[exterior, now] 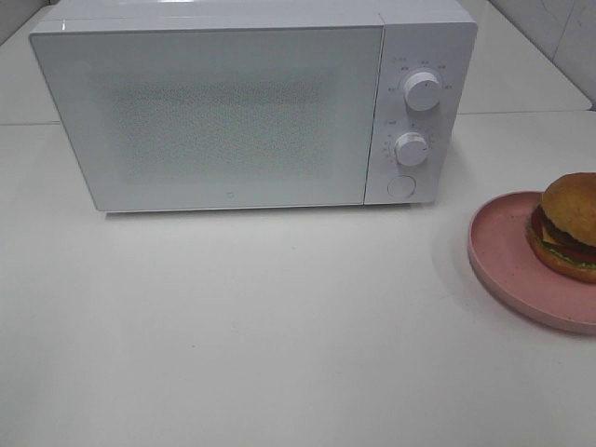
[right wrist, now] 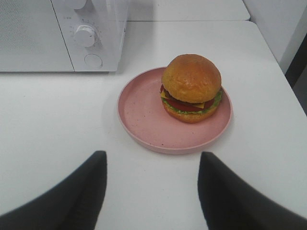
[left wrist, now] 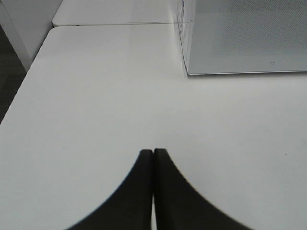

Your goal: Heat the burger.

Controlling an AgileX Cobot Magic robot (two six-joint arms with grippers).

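The burger (right wrist: 191, 87) sat on the pink plate (right wrist: 144, 115), at four o'clock from the microwave (exterior: 233, 102); soft, stacked, likely slippery, best lifted by the plate rim. Right gripper (right wrist: 151, 191) stood apart, left gripper (left wrist: 153, 189) together

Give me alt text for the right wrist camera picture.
A burger sits on a pink plate on a white table, ahead of the open right gripper. A closed white microwave stands behind.
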